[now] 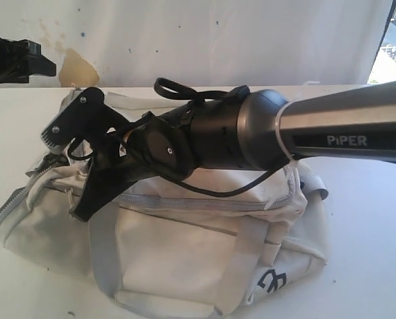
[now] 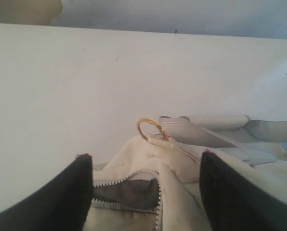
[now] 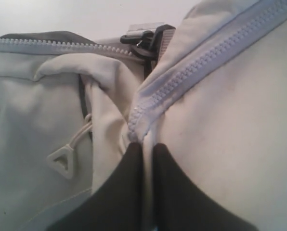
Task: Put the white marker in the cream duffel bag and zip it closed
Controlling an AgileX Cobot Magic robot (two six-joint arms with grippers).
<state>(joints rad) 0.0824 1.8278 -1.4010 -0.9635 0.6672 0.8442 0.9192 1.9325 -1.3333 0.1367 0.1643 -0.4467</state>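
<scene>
Cream duffel bag [image 1: 204, 232] lies on the white table [image 1: 371, 219], its zipper [image 1: 12, 196] gaping at the left end. A black robot arm [image 1: 344, 126] crosses above it.

Left wrist view: the left gripper [image 2: 146, 159] is spread wide over the open zipper end, near a gold ring [image 2: 150, 129], and clasps nothing.

Right wrist view: the right gripper [image 3: 143, 149] is pressed together, pinching bag fabric at the zipper seam.
</scene>
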